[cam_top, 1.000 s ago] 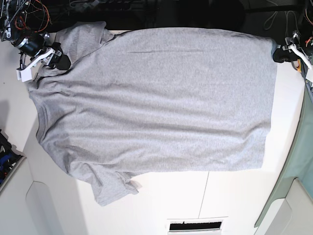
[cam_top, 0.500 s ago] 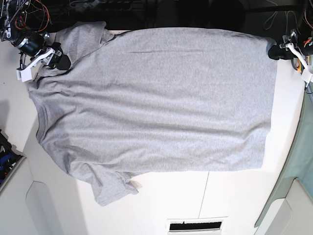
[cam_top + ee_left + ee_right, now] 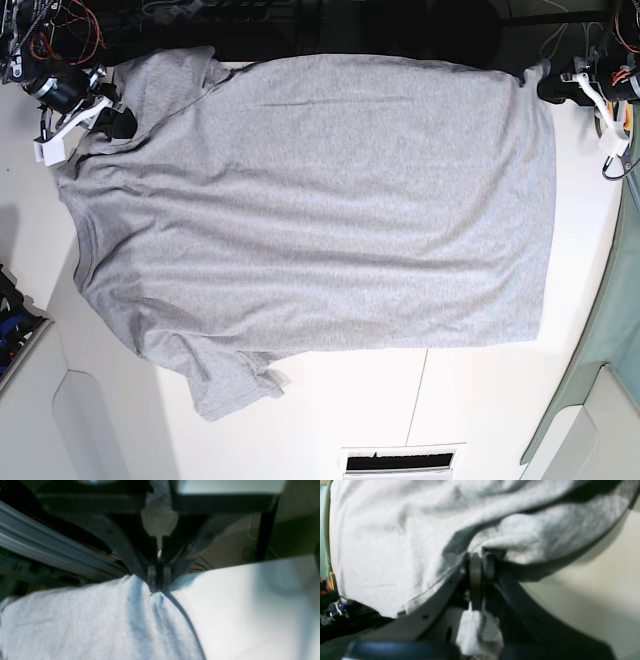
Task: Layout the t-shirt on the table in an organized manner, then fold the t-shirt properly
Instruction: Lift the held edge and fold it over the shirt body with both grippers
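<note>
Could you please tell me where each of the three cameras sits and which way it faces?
Base: overhead, looking straight down on the light grey cotton t-shirt spread on the white table; both arms show at the top corners.
Left wrist: behind the left gripper, its jaws pinching a shirt corner at the table edge.
Right wrist: behind the right gripper, jaws shut on bunched fabric.
Shared: all three views show the shirt; the base view shows both grippers.

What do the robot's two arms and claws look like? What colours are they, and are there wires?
The left gripper is black with a white bracket behind it. The right gripper is also black, on a dark round body with a white plate. Red and orange wires hang loose behind it. Up close, the fingers are dark and curved.
</note>
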